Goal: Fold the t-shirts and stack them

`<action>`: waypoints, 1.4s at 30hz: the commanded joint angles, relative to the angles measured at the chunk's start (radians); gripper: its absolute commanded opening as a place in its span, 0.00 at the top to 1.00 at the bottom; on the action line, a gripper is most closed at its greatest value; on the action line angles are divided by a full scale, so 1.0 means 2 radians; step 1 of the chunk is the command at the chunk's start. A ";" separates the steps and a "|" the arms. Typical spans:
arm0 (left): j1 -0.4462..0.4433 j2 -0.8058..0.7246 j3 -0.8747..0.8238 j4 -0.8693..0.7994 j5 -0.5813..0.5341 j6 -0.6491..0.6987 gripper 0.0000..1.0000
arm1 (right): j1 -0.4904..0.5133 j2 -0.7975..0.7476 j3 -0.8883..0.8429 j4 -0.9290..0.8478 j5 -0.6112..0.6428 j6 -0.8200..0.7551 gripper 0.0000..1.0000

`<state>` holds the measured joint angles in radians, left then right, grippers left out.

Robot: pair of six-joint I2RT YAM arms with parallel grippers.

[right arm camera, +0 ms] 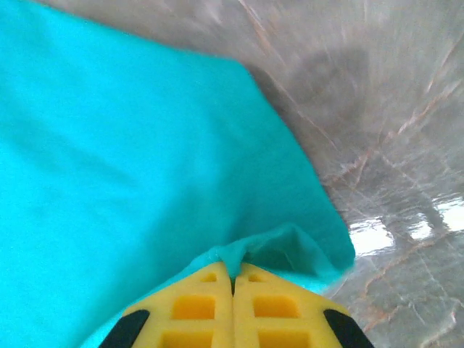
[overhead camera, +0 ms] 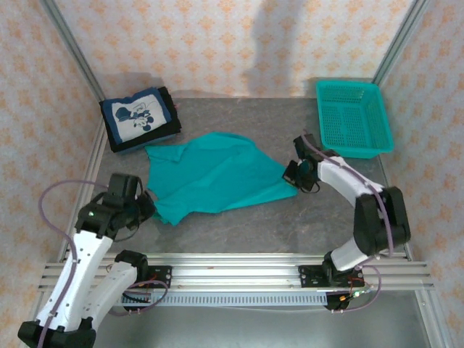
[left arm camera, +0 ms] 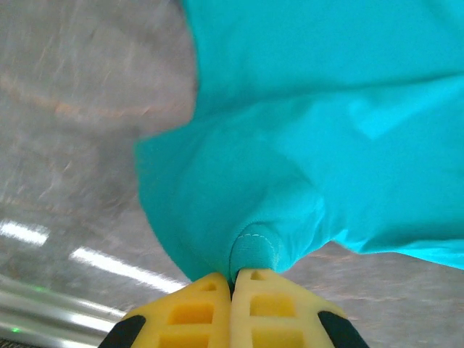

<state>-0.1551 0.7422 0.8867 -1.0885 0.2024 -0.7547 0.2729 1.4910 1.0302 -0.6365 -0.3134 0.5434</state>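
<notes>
A teal t-shirt (overhead camera: pixel 217 174) lies spread and rumpled in the middle of the table. My left gripper (overhead camera: pixel 150 205) is shut on its near left corner, and a stitched hem of the teal t-shirt (left arm camera: pixel 254 250) is pinched between the yellow fingertips (left arm camera: pixel 203 304). My right gripper (overhead camera: pixel 293 176) is shut on the right edge, where a fold of the teal t-shirt (right arm camera: pixel 268 246) rises between the fingertips (right arm camera: pixel 272 304). A folded navy t-shirt (overhead camera: pixel 138 116) with a white cartoon print lies on a dark folded stack at the back left.
A teal plastic mesh basket (overhead camera: pixel 353 117) stands at the back right corner. Metal frame posts and patterned walls close the table on three sides. Bare grey tabletop (overhead camera: pixel 239 232) runs along the near edge in front of the shirt.
</notes>
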 commanded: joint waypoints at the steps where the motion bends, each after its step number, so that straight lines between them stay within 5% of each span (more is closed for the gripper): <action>1: -0.002 0.046 0.113 0.010 -0.011 0.033 1.00 | -0.006 -0.080 0.066 -0.026 0.034 -0.016 1.00; 19: 0.000 0.371 0.836 0.000 -0.001 0.189 1.00 | -0.028 -0.096 0.530 -0.165 0.063 -0.049 1.00; 28: 0.008 0.439 0.893 0.076 0.026 0.186 1.00 | -0.029 -0.037 0.676 -0.243 0.090 -0.093 1.00; 42: 0.032 0.608 0.953 0.145 0.076 0.162 1.00 | -0.165 0.100 0.610 -0.095 -0.049 -0.056 1.00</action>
<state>-0.1162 1.9137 2.7205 -0.9024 0.3153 -0.4099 -0.0212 1.6451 2.2353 -0.9611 -0.3187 0.3885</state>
